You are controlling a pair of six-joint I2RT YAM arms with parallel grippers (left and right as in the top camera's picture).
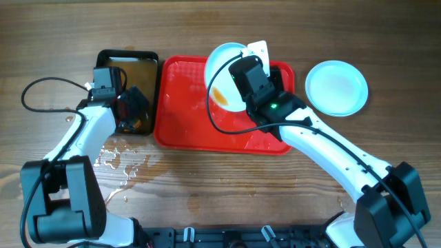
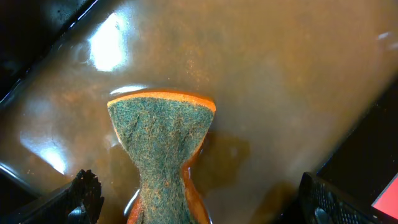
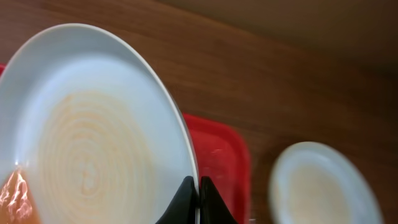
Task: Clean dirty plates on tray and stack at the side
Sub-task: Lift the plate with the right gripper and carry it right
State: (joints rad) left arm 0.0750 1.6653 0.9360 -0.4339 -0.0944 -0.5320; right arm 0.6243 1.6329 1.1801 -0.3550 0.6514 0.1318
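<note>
Dirty plate (image 1: 219, 72): held tilted over the tray's (image 1: 180, 110) far edge, with an orange-brown sauce streak near its lower rim. Right gripper (image 3: 198, 198) is clamped narrow on the plate's rim. Second plate (image 1: 336, 87) lies flat on the table (image 1: 275, 196), right of the tray and apart from it; the wrist view shows a faint brownish film on it. Black pan (image 1: 127, 55) of brown water sits just beside the tray's left side. Left gripper (image 1: 132, 105) is over the pan, open around a waisted green-and-orange sponge (image 2: 160, 137), sponge in the water. Water droplets (image 1: 124, 162) on the table, near-left of the tray.
</note>
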